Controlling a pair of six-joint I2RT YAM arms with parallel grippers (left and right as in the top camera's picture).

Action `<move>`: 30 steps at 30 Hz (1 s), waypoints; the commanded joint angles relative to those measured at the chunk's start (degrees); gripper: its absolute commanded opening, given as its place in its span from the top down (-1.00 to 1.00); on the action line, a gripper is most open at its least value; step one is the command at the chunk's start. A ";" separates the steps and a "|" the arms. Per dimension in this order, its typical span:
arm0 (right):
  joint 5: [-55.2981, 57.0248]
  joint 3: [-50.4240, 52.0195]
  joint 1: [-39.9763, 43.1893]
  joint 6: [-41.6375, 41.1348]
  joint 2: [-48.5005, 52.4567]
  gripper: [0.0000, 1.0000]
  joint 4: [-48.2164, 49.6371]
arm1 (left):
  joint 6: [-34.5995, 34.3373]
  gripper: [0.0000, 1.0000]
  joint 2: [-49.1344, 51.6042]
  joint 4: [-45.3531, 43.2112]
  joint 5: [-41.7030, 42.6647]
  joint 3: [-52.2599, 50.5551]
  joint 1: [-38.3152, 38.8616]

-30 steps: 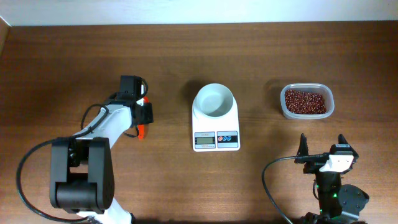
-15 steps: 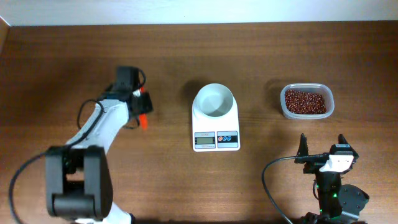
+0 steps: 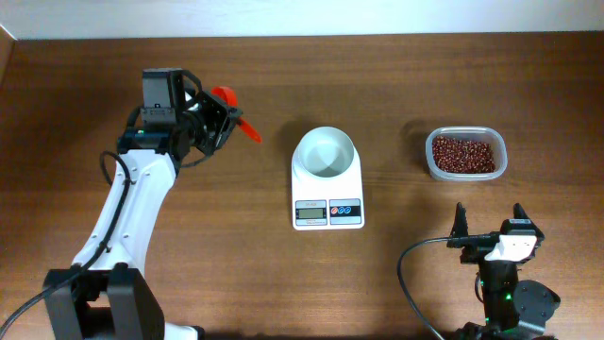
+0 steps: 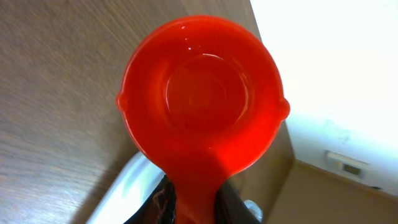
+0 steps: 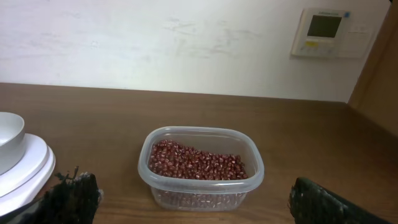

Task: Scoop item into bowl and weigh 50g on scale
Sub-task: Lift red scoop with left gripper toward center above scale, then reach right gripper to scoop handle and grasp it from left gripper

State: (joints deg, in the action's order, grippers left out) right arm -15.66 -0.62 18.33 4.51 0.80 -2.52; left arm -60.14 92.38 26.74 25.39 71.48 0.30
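The white bowl sits empty on the white scale at mid table; both show at the left edge of the right wrist view, the bowl on the scale. The dark red-brown beans lie in a clear tub at the right, also in the right wrist view. My left gripper is shut on the handle of an orange-red scoop, held above the table left of the scale. The scoop's cup is empty. My right gripper is open and empty, in front of the tub.
The clear tub stands between my right fingers' line of sight, a short way ahead. A wall with a white control panel lies behind the table's far edge.
My left gripper has lifted the scoop off the table and swung it up and back, turning the scoop's handle end toward the scale. The right arm has not moved.
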 commanded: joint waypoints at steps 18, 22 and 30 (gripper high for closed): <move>-7.54 -23.93 -0.33 -7.13 20.46 -0.97 3.50 | -3.48 1.00 -0.70 -2.16 15.78 0.59 -0.31; -17.11 -44.85 -0.33 -7.10 40.81 -0.97 -9.09 | -3.48 1.00 -0.70 -2.32 15.82 0.59 -0.31; -34.42 -77.31 -0.33 -7.15 69.55 -0.97 -42.14 | -9.44 1.00 -0.70 -2.73 21.81 0.59 -0.31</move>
State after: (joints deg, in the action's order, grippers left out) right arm -40.77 -74.35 18.26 -2.79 66.50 -43.51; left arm -64.62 92.36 24.16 44.84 71.48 0.30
